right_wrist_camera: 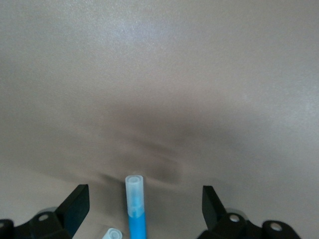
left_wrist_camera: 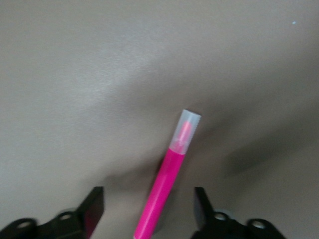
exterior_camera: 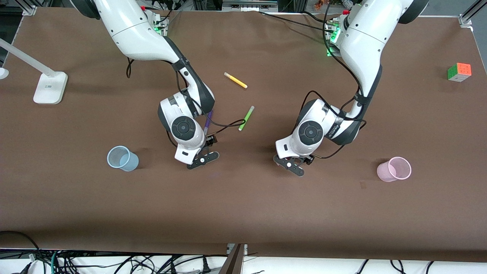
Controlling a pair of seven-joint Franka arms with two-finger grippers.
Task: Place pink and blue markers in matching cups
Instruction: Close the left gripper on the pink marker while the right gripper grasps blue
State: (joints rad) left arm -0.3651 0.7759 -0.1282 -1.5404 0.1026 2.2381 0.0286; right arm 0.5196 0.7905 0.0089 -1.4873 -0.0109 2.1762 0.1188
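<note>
The left claw is hanging low over the counter, between the blue cup and the pink cup, and its fingers are standing apart on both sides of the pink marker, not yet pressing it. The right claw, nearer to the blue cup, is also standing apart, with the blue marker lying between its fingers. A second pale cap end is showing just beside the blue marker; I think it is the purple marker. The risk, in my judgement: the right claw could pinch both pens together. The pink marker is lying slanted, so it may twist or slip out.
</note>
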